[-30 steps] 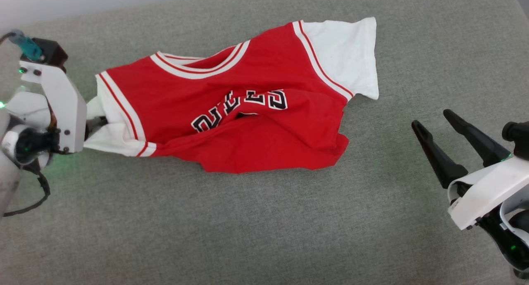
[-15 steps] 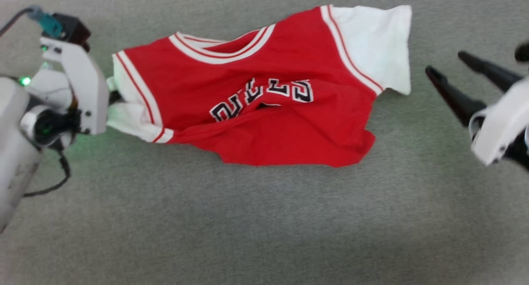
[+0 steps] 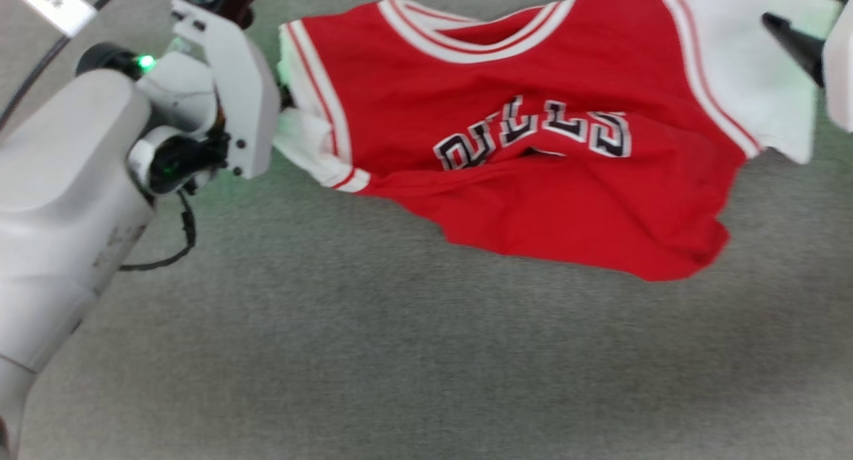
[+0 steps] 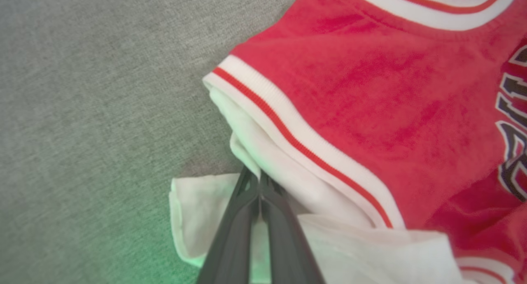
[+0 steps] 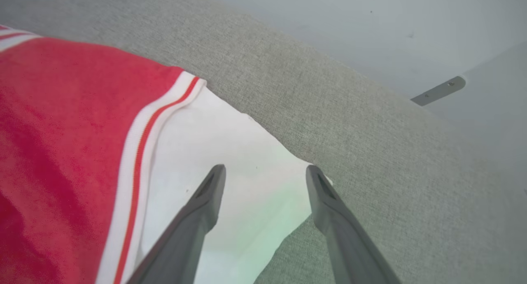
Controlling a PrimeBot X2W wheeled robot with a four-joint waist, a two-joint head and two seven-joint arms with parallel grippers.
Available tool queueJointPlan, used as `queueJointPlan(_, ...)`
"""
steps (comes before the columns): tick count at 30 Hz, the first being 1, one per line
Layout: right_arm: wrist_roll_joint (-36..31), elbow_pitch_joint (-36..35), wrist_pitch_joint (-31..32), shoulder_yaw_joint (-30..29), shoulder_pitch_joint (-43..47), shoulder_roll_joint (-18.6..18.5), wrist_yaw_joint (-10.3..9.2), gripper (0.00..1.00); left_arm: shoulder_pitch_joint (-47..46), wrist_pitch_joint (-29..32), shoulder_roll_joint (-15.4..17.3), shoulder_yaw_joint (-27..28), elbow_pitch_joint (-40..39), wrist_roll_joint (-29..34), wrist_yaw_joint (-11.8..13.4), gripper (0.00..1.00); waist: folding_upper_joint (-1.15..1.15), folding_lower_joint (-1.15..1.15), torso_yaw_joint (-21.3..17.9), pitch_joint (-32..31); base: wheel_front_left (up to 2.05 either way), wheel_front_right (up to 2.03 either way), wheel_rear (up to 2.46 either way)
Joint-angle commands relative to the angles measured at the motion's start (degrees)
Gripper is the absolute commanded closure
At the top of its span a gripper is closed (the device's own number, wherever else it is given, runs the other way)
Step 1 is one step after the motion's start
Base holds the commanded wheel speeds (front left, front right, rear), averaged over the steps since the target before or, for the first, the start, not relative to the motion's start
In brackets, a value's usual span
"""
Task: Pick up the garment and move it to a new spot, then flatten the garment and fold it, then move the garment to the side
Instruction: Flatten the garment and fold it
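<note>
You are early in the job. The shirt [image 3: 533, 113] lies chest-up on the grey cloth-covered desk [image 3: 333, 347], collar [image 3: 473, 40] toward the far side, and it is not flat. A long crease runs under the lettering [image 3: 533, 137], and the lower red part is bunched and skewed toward your right. Whether the move to a new spot is finished, the pictures do not say. Flattening is under way at best, while the fold and the final move to the side are all ahead of you.

Your left jaws are pinched fully shut on the shirt's left sleeve [image 4: 197, 218]. The two dark fingers [image 4: 243, 234] meet with the white cloth gathered at their tips, just beside the striped seam. The sleeve is crumpled there, and part of it is tucked under the red shoulder.

Your right jaws stand wide open and hold nothing. They hang over the outer corner of the right sleeve [image 5: 230, 152], one finger [image 5: 193, 222] above the white cloth and the other at its edge, over the desk. I cannot tell whether the tips touch the cloth. To my eye you are lined up to take that sleeve, so both ends can be drawn apart and the chest pulled smooth.
</note>
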Motion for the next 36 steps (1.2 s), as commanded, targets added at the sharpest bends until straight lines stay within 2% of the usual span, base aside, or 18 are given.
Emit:
queueJointPlan(1, 0.2, 0.4, -0.4, 0.9, -1.3, -0.6, -0.06, 0.0, 2.0, 0.4, -1.4, -2.0, 0.2, -0.3, -0.2, 1.0, 0.0, 0.0, 3.9, 2.8, 0.0, 0.0, 0.0)
queueJointPlan(3, 2.5, 4.1, -1.6, 5.0, -3.9, -1.1, -0.06, 0.0, 1.0, -0.6, -1.9, -4.4, -0.3, -1.1, -0.2, 1.0, 0.0, 0.0, 5.3, 3.2, 0.0, 0.0, 0.0)
queueJointPlan(4, 2.5, 4.1, -1.6, 5.0, -3.9, -1.1, -0.06, 0.0, 1.0, -0.6, -1.9, -4.4, -0.3, -1.1, -0.2, 1.0, 0.0, 0.0, 5.3, 3.2, 0.0, 0.0, 0.0)
queueJointPlan(7, 7.0, 6.8, 0.0, 10.8, -5.5, -2.2, -0.04, 0.0, 0.0, -1.6, -1.6, -7.6, -0.5, -2.2, -0.2, 1.0, 0.0, 0.0, 6.2, 3.5, 0.0, 0.0, 0.0)
queueJointPlan(11, 10.5, 7.8, 0.2, 14.1, -5.5, -2.5, -0.01, 0.0, -0.9, -2.7, -1.6, -9.5, -0.6, -3.3, -0.2, 1.0, 0.0, 0.0, 6.4, 3.5, 0.0, 0.0, 0.0)
queueJointPlan(12, 11.3, 8.1, -0.2, 15.1, -5.6, -2.8, -0.01, 0.24, -1.2, -3.0, -1.7, -10.1, -0.6, -3.8, -0.2, 1.0, 0.0, 0.0, 6.4, 3.5, 0.0, 0.0, 0.0)
queueJointPlan(13, 12.0, 8.4, -0.7, 16.0, -5.7, -3.0, -0.01, 0.57, -1.4, -3.3, -1.8, -10.6, -0.6, -4.2, -0.2, 1.0, 0.0, 0.0, 6.4, 3.4, 0.0, 0.0, 0.0)
queueJointPlan(15, 13.4, 9.4, -1.2, 17.6, -5.9, -3.5, -0.01, 1.0, -1.7, -4.0, -1.9, -11.4, -0.4, -5.1, -0.2, 1.0, 0.0, 0.0, 6.2, 3.1, 0.0, 0.0, 0.0)
queueJointPlan(25, 17.6, 12.1, -6.8, 21.7, -9.7, -4.2, -0.07, 1.0, -2.8, -8.2, -2.5, -13.3, -0.2, -8.3, -0.2, 1.0, 0.0, 0.0, 5.5, 1.5, 0.0, 0.0, 0.0)
queueJointPlan(28, 18.3, 12.7, -11.2, 21.5, -11.7, -3.6, -0.07, 1.0, -4.0, -12.9, -2.5, -12.6, 0.7, -8.9, -0.2, 1.0, 0.0, 0.0, 5.1, 0.3, 0.0, 0.0, 0.0)
queueJointPlan(31, 20.6, 15.6, -15.8, 19.3, -12.7, -1.3, -0.07, 1.0, -5.8, -19.6, -2.3, -11.2, 3.1, -8.6, -0.2, 1.0, 0.0, 0.0, 4.5, -1.4, 0.0, 0.0, 0.0)
queueJointPlan(36, 20.1, 22.7, -23.2, 16.8, -16.8, 2.4, -0.07, 1.0, -8.2, -27.6, -4.4, -7.4, 8.3, -11.9, -0.1, 1.0, 0.0, 0.0, 3.6, -4.5, 0.0, 0.0, 0.0)
